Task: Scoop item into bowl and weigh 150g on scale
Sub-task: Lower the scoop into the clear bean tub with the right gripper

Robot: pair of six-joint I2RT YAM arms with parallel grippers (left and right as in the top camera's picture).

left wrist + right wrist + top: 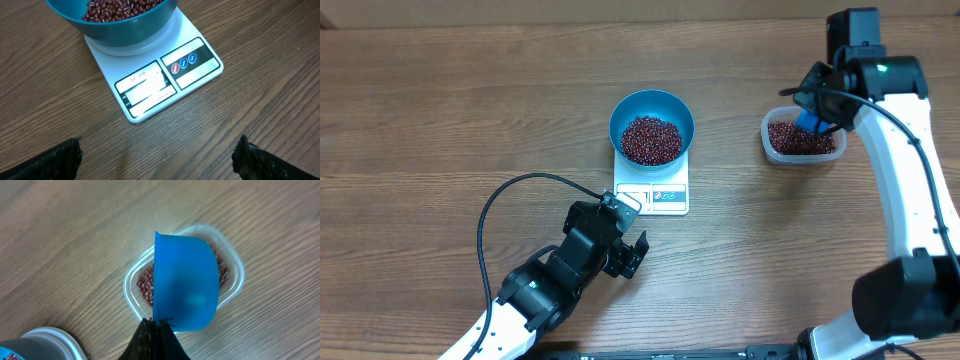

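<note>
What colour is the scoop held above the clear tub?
Bright blue; the scoop shows best in the right wrist view.

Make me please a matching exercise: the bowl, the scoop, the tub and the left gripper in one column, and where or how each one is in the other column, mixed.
1 bowl
2 scoop
3 tub
4 left gripper

A open, empty, in front of the scale
B gripped by the right gripper
C on the scale, with beans inside
D clear, directly on the table

Pairs: 1-C, 2-B, 3-D, 4-A
</note>
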